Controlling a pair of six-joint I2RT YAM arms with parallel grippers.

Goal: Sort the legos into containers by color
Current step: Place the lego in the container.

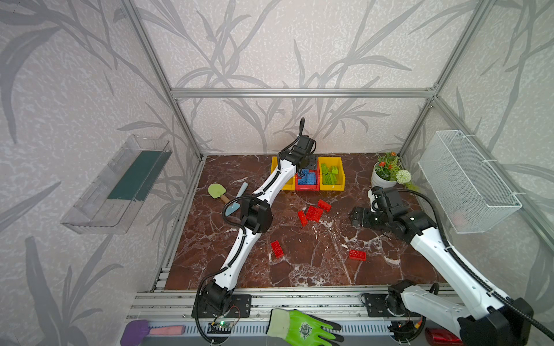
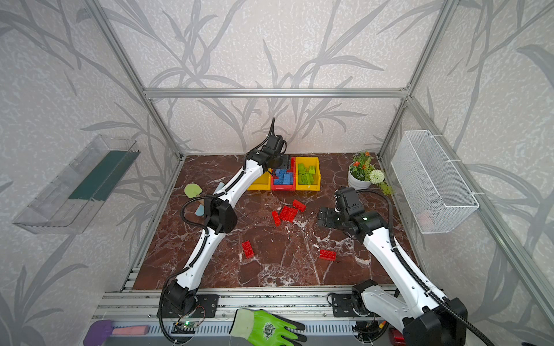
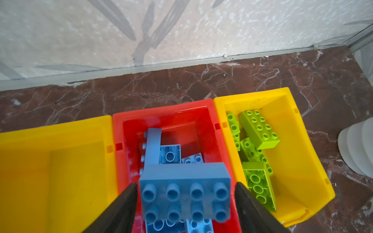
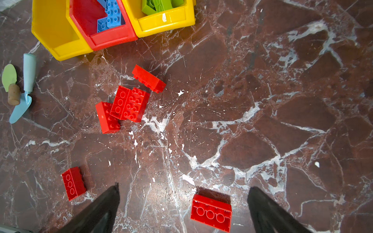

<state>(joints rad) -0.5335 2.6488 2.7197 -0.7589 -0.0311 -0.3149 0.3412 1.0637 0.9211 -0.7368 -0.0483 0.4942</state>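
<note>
Over the red bin (image 3: 161, 110) my left fingers (image 3: 125, 205) stand slack around a blue brick (image 3: 184, 193), right fingers (image 4: 96, 211) spread empty; next the loose red bricks (image 4: 129, 103) need the bare yellow bin (image 3: 60, 129)

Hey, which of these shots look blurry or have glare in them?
Left wrist view: the nearest blue brick looks soft, while the green bricks are sharp. Right wrist view: a soft glare patch shows on the marble tabletop. Both top views: even light, no strong glare.
</note>
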